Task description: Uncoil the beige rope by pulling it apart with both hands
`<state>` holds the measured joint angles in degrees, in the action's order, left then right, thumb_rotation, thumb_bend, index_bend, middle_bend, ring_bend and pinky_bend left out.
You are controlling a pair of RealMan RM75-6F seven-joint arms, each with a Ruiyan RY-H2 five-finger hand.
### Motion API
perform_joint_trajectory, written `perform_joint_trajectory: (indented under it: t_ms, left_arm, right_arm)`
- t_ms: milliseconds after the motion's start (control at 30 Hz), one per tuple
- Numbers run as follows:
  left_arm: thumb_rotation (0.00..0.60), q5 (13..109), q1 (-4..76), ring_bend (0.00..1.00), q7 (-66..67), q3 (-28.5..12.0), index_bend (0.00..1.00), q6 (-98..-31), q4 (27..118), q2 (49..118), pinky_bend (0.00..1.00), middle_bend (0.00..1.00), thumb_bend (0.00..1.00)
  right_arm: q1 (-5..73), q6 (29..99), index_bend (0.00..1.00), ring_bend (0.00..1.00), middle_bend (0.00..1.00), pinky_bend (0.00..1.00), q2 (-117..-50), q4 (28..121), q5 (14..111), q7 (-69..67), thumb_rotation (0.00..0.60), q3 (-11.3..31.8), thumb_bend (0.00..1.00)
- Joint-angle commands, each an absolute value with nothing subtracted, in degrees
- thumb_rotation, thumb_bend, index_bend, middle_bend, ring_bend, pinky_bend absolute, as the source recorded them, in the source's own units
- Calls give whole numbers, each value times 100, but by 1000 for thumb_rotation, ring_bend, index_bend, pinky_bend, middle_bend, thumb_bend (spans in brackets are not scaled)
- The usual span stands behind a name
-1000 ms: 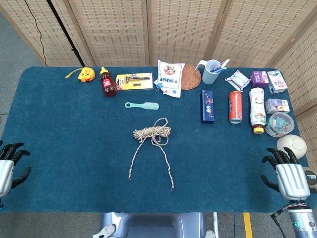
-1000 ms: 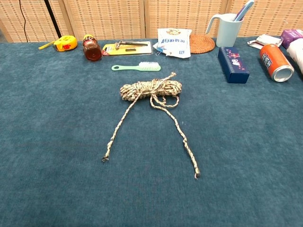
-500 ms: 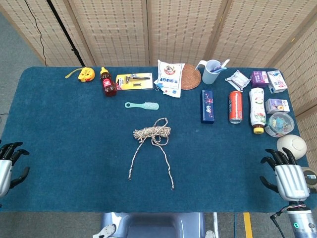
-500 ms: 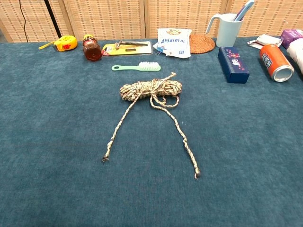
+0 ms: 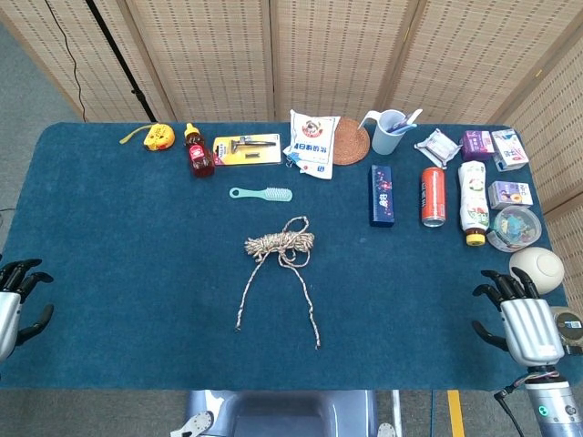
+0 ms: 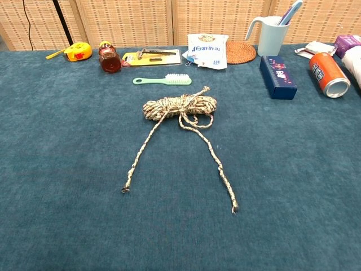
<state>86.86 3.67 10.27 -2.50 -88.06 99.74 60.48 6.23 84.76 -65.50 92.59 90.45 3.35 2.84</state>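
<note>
I see the beige rope (image 5: 279, 244) lying coiled at the centre of the blue tabletop (image 5: 118, 237), its two loose ends trailing toward the bottom of the frame. My left hand (image 5: 11, 305) sits at the lower left edge and my right hand (image 5: 523, 319) at the lower right, both with fingers spread, holding nothing, well apart from the rope.

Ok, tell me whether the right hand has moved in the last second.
Yes, slightly. In the head view the right hand has edged left and up, slightly away from the white egg-shaped object beside it. It is open and far from the beige rope.
</note>
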Motion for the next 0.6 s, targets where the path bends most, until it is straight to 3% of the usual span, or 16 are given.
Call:
perform_joint_trajectory:
  t_ms: [33,267,600]
  left_arm:
    - [600,8691,378,182,1043,-251,366,-8790,9994,6034,60,242,293]
    - [600,8682,409,180,1131,-278,355,-8767,10094,5953,56,241,293]
    - [600,8447,559,157,1308,-419,318,-8574,10199,5890,35,221,292]
  right_arm:
    - [713,8374,378,221,208,117,-6558,9195,9113,166,600,278,224]
    - [1048,8096,347,179,174,111,-6582,9236,9324,-140,600,344,224]
    - [2004,7067,261,79,99,29,-6783,9680,9398,-206,600,596,200]
